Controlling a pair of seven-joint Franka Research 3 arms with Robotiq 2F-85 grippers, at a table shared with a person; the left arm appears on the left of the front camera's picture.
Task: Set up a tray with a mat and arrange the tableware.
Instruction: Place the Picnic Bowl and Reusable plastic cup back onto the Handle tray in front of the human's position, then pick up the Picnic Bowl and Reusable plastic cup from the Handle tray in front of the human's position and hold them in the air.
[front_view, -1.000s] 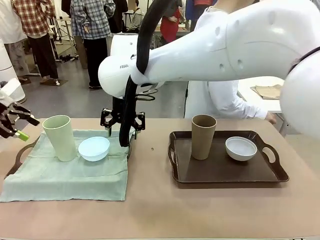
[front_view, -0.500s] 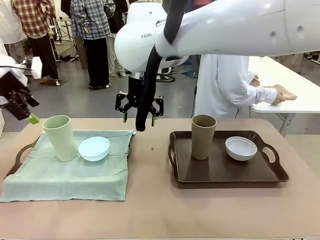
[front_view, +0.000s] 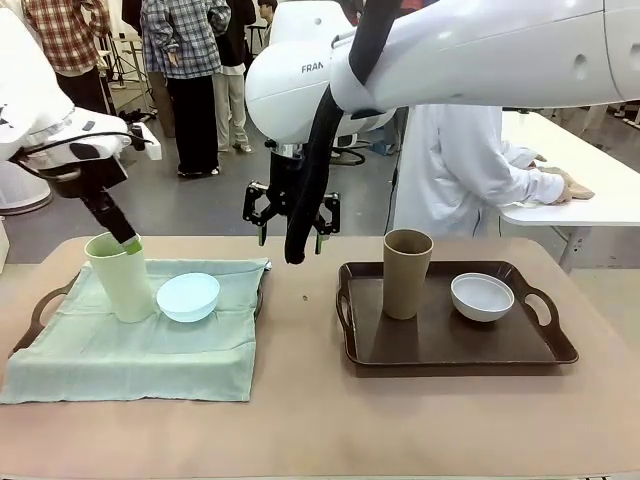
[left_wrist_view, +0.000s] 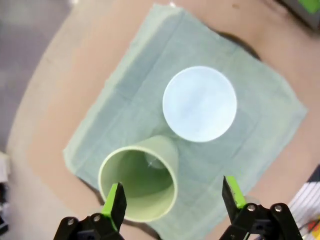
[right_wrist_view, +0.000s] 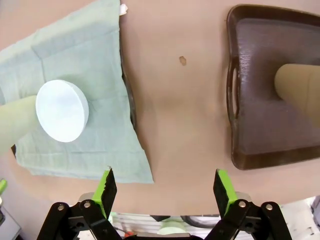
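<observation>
— From the front, how far?
— Halfway, I'd judge: pale green cup (front_view: 120, 280), light blue bowl (front_view: 188, 296) on the mat (front_view: 130, 355); brown cup (front_view: 407, 272), whitish bowl (front_view: 482, 296) on a bare tray (front_view: 450, 348) (matless).
— Wrists?
— Left gripper (left_wrist_view: 175, 197) spread over that cup; right gripper (right_wrist_view: 165, 187) spread over table (right_wrist_view: 175, 125).

You're seeing the pale green cup (front_view: 120, 277) standing upright, touching the light blue bowl (front_view: 188, 297) on the green mat (front_view: 130, 355); the brown cup (front_view: 406, 273) and whitish bowl (front_view: 482, 297) are sitting apart on the brown tray (front_view: 450, 348).
</observation>
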